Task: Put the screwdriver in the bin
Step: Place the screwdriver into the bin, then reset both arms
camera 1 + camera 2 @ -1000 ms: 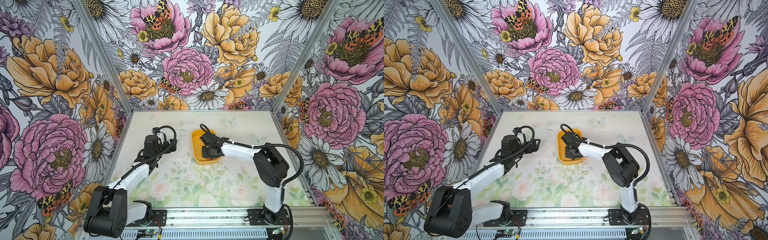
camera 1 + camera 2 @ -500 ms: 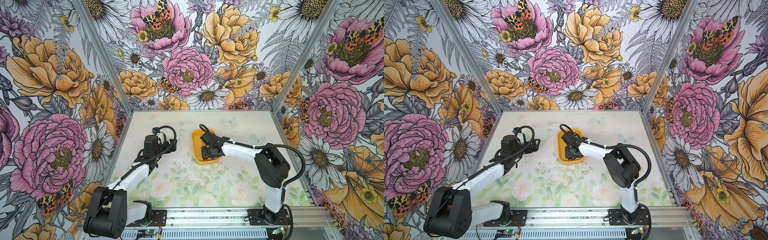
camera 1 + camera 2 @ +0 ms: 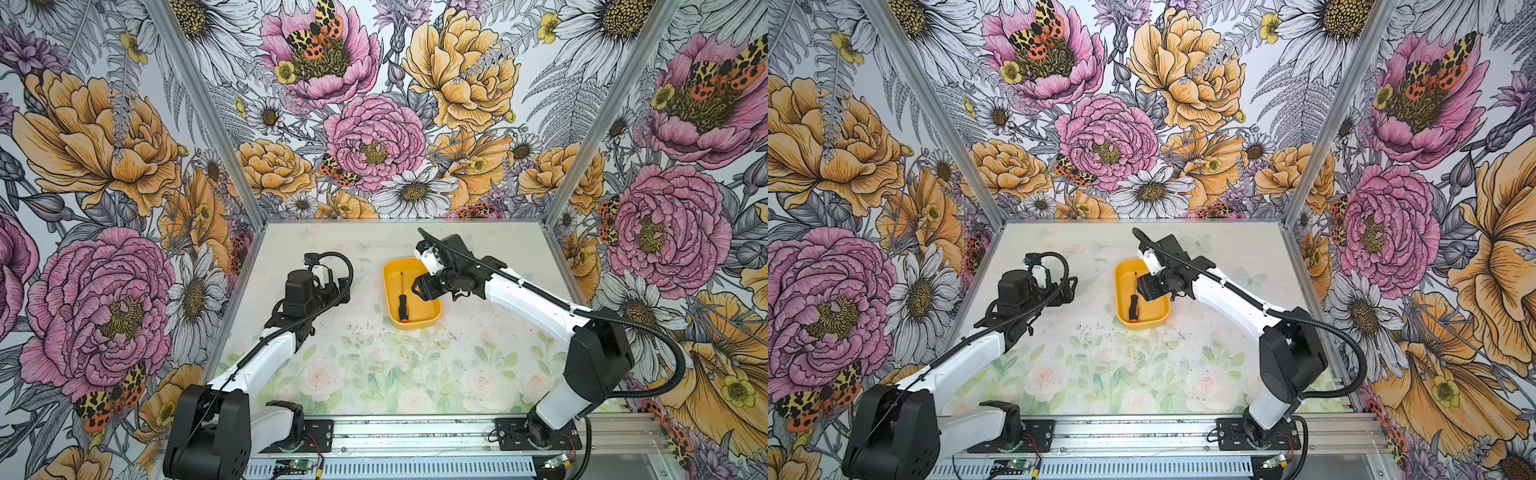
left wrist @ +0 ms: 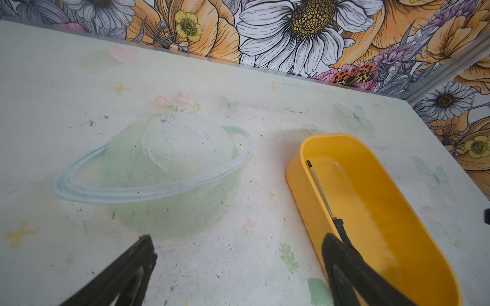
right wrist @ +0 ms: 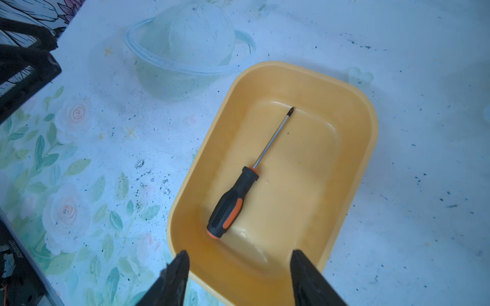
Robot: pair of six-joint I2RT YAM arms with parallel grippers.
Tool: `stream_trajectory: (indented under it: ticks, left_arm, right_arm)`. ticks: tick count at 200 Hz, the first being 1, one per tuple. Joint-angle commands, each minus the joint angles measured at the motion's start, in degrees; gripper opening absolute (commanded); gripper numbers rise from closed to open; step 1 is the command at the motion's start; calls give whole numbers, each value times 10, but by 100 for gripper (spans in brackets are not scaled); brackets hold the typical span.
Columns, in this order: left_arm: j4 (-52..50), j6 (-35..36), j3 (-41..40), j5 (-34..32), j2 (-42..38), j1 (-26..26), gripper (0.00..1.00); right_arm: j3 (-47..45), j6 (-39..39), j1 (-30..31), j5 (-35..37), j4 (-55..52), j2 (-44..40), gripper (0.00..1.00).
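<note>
Floral-print walls box in a pale table (image 3: 374, 374) with faded roses and a ringed planet.

Right gripper (image 5: 240, 254): fingers spread, nothing between them. I read it as hanging over the near rim of the bin (image 5: 368, 137); in both top views it sits at the bin's edge (image 3: 419, 286) (image 3: 1144, 289).

Screwdriver (image 5: 249, 173): lying flat on the bin floor, just ahead of and below the right fingertips. It is free of them. The black-and-orange handle is nearest the gripper and the tip points away from it. I confirm this in a top view (image 3: 402, 296).

Left gripper (image 4: 237, 238): fingers wide apart, empty, over bare table. The bin lies off to one finger's side, apart from it.
</note>
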Motion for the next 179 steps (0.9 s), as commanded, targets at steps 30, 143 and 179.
stream_trajectory:
  ticks: [30,143,179]
  left_arm:
    - [60,83,2,-57,-50,12,99]
    - [290,115,-116,-92,-44,65,99]
    - [358,114,-142,-84,-10,77,99]
  right_arm:
    - [-69,-80,-108,-13,49,-68,62]
    - [-332,-34,-311,114,435,-148,63]
    - [-427,-32,-321,154,590,-150,63]
